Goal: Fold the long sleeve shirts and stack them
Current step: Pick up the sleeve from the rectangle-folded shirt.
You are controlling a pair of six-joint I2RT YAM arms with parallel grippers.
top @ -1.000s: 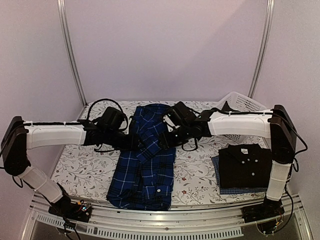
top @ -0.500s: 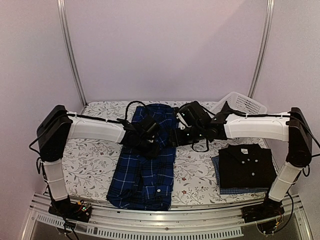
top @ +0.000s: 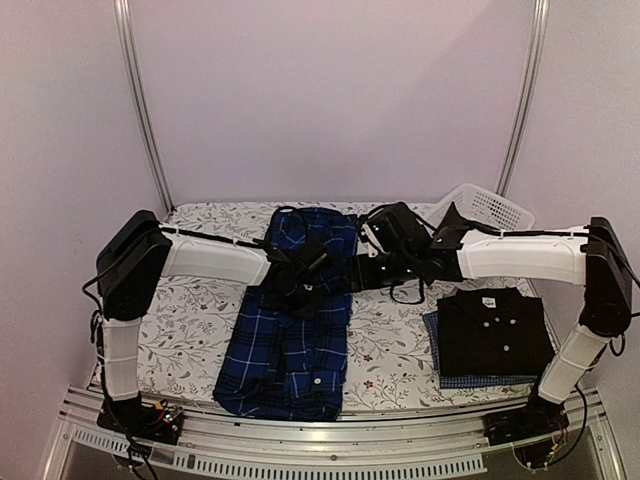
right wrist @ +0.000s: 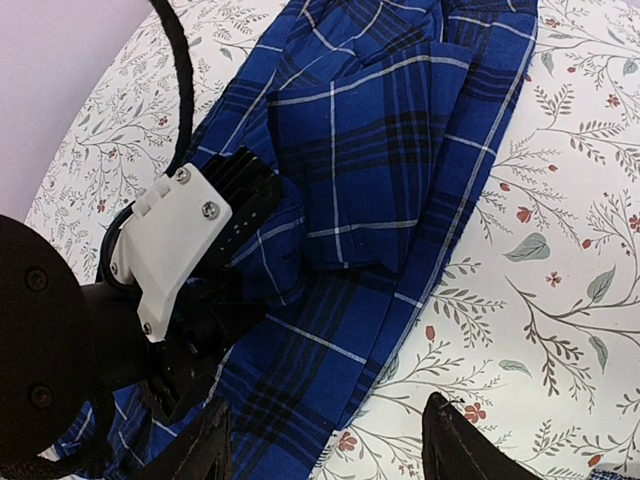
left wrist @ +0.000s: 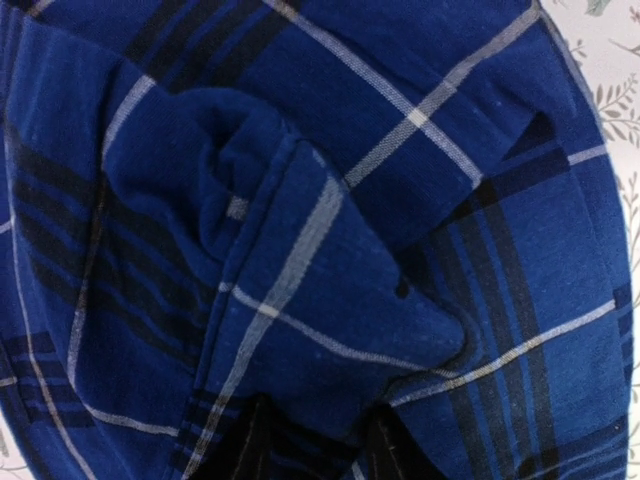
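Left wrist: left gripper [left wrist: 318,452] sunk in a bunched fold of plaid shirt [left wrist: 400,250]; firm pinch or not, can't tell. Right gripper [right wrist: 325,445] agape, empty, over its edge. Shirt lies mid-table [right wrist: 560,250]. Soft, light, limp; likely slumps. Take hem or shoulder seam.

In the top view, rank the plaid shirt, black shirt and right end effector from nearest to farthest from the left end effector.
From the left end effector:
1. Plaid shirt, touching it, at the centre.
2. Right end effector, just to its right.
3. Black shirt, far over on the right.
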